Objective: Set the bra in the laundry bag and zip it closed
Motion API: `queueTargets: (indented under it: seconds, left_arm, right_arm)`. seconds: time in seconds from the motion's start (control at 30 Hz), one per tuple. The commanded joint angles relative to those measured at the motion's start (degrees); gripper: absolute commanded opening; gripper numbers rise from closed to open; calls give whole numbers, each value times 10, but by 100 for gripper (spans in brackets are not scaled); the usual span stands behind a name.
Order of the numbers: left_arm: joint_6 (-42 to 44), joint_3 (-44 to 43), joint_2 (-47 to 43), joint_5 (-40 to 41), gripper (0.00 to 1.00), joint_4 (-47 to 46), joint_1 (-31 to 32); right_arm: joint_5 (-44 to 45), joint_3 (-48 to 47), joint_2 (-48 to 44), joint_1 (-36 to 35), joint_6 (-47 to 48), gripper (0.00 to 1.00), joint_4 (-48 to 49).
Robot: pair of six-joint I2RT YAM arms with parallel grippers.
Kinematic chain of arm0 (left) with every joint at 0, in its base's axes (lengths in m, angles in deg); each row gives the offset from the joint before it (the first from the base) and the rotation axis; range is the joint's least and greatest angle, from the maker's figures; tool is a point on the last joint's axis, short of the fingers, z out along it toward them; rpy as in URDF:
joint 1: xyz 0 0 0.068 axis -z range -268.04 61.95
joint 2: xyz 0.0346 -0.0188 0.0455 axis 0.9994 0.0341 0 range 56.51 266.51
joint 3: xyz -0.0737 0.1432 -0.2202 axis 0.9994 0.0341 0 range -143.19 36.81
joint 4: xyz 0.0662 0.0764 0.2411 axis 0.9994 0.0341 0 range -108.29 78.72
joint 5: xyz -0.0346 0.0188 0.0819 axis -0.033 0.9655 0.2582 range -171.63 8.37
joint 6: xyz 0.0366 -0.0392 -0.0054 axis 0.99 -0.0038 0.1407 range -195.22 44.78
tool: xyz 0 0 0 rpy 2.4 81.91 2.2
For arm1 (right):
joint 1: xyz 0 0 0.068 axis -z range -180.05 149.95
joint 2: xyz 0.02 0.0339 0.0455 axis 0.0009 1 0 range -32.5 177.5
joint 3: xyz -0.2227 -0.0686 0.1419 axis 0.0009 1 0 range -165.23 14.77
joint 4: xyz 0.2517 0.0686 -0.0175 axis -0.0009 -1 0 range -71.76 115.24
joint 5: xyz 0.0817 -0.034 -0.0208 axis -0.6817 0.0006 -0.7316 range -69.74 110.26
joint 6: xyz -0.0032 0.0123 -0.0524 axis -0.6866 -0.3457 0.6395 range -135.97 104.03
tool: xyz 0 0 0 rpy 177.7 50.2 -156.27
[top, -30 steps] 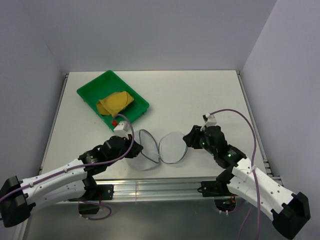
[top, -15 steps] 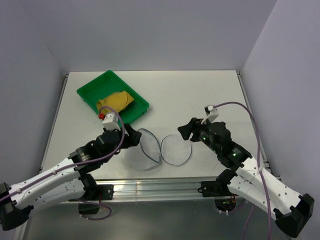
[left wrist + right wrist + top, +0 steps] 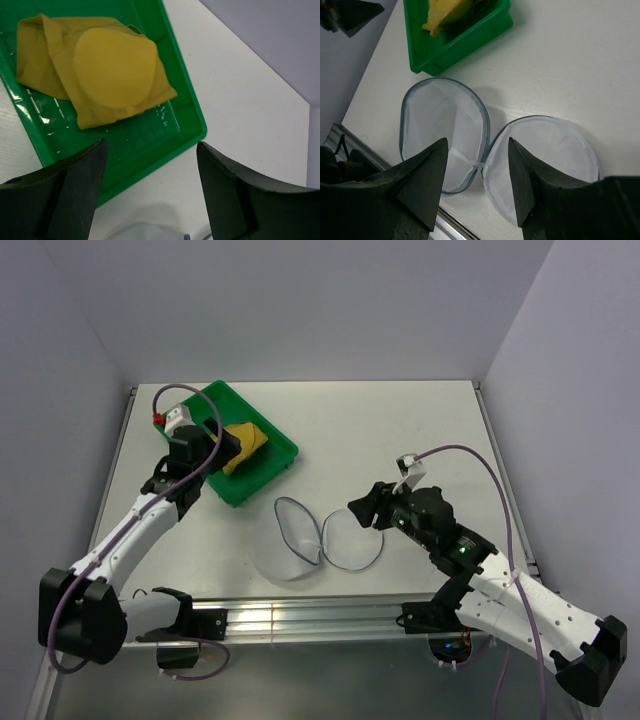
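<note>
Bra (image 3: 110,70) is what we look at first: it lies folded in the green tray (image 3: 145,145) at the far-left part of the table (image 3: 400,430). One rounded cup sits on top, facing up, and a flatter flap of the same yellow fabric spreads out beside it. Its long axis runs roughly from the table's left edge toward the right edge, slanted across the tray. From above we see only its right end, since the left arm covers the rest.

We find the left gripper (image 3: 150,145) over the near side of the tray with its jaws spread wide and nothing between them. The bra lies just beyond the fingertips, apart from them.

We see the laundry bag (image 3: 445,125) unzipped near the table's near edge, about midway along it. Its two round mesh halves lie side by side, insides up, joined where their dark rims meet.

The right gripper (image 3: 477,142) hangs to the right of that joint, by the right half, with its jaws partly apart, and it grasps nothing. Its fingertips do not touch the mesh.
</note>
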Motion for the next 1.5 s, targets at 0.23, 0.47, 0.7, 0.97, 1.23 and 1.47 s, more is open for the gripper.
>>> queueTargets:
  seconds: [0.23,0.47,0.7,0.97,1.23,1.47]
  left_arm:
    - [-71,8,135,-122,77,-130,-127]
    - [-59,-21,208,-131,74,-129,-128]
    - [-65,-17,263,-136,68,-151,-128]
    - [-63,-15,269,-175,3,-190,-128]
    - [-51,-18,180,-179,0,-177,-127]
    - [-47,-51,106,-206,0,-150,-127]
  right_arm:
    - [-25,27,-20,-6,14,59,32]
    - [-31,27,-18,-7,12,59,35]
    - [-32,24,-10,-7,9,59,36]
    - [-33,17,12,-13,7,58,42]
    - [-34,-2,52,-26,2,58,59]
    - [-33,-39,89,-46,18,59,73]
